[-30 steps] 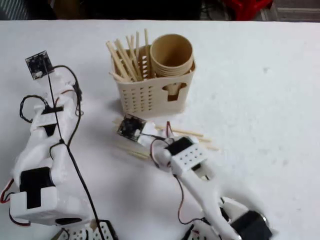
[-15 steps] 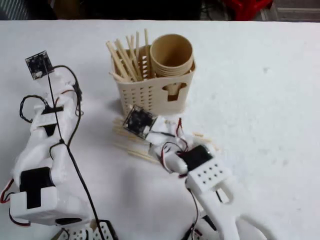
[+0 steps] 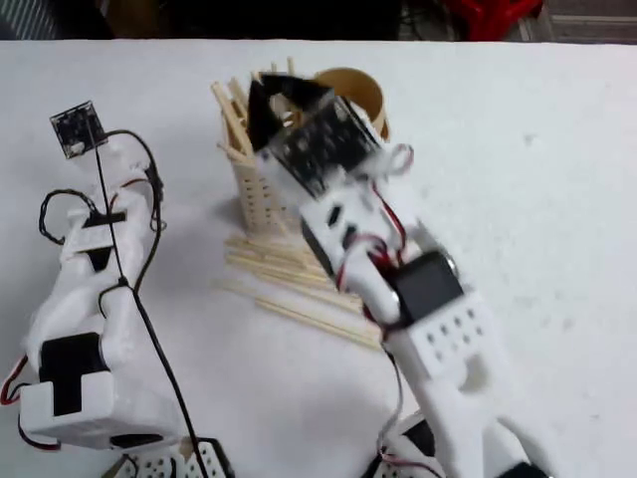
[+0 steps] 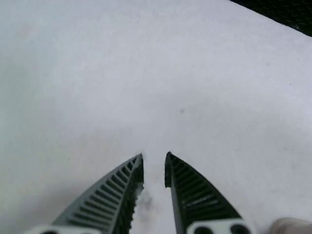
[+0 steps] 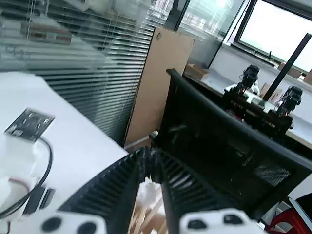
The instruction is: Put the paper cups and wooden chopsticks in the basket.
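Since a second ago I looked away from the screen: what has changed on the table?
The right gripper rose from the loose chopsticks on the table and swung up over the basket; whether it carries any, I cannot tell. The left arm, the basket and the cups stayed put.

Flat, diffuse overhead light on the white table [image 3: 557, 149]: bright and low in contrast, with weak shadows, a soft grey one beneath the right arm [image 3: 428, 299] and hairline ones along the loose wooden chopsticks [image 3: 289, 279] beside it. Ahead of the left gripper [image 4: 153, 158] the tabletop is evenly lit and nearly featureless, with a faint shadow pooled at the fingertips [image 4: 136, 163]. Beyond the right gripper [image 5: 151, 158], daylight through the window [image 5: 278, 29] is blown out to white and pale reflections streak the glass partition [image 5: 58, 48], so the gripper and the black mesh chair [image 5: 219, 146] behind it read dark and backlit.
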Controlling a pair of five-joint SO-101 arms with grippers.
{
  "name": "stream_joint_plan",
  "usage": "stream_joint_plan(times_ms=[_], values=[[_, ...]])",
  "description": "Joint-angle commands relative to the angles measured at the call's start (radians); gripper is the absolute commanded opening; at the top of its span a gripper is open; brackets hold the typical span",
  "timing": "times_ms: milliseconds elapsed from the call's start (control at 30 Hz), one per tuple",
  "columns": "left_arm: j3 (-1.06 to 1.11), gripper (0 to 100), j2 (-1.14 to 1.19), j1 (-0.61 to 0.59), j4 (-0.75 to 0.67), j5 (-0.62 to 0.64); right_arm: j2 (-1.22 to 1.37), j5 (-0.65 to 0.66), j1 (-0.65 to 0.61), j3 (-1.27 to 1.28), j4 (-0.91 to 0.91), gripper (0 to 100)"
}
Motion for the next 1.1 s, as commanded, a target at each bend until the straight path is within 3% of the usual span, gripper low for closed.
stream_joint_plan(times_ms=[0,100,200,300,400,567,767,1067], values=[[-0.044,9,-0.007,-0.012,0.006,-0.009,0.074,-0.008,0.004,-0.118,0.047,1.7],[-0.048,9,-0.007,-0.010,0.006,-0.009,0.047,-0.008,-0.002,-0.104,0.200,1.7],[-0.051,9,-0.007,-0.008,0.006,-0.009,-0.036,0.006,-0.004,-0.086,0.466,2.1],[-0.052,9,-0.007,-0.012,0.002,-0.009,-0.073,0.123,-0.010,-0.028,0.673,2.1],[-0.052,9,-0.007,-0.012,0.002,-0.009,-0.056,0.285,-0.062,0.109,0.748,2.1],[-0.052,9,-0.007,-0.047,0.000,-0.009,-0.005,0.437,-0.180,0.339,0.690,2.6],[-0.054,9,-0.007,-0.077,-0.002,-0.006,0.124,0.496,-0.271,0.394,0.529,19.8],[-0.087,9,0.039,-0.130,-0.012,0.000,0.420,0.609,-0.334,0.390,0.380,19.5]])
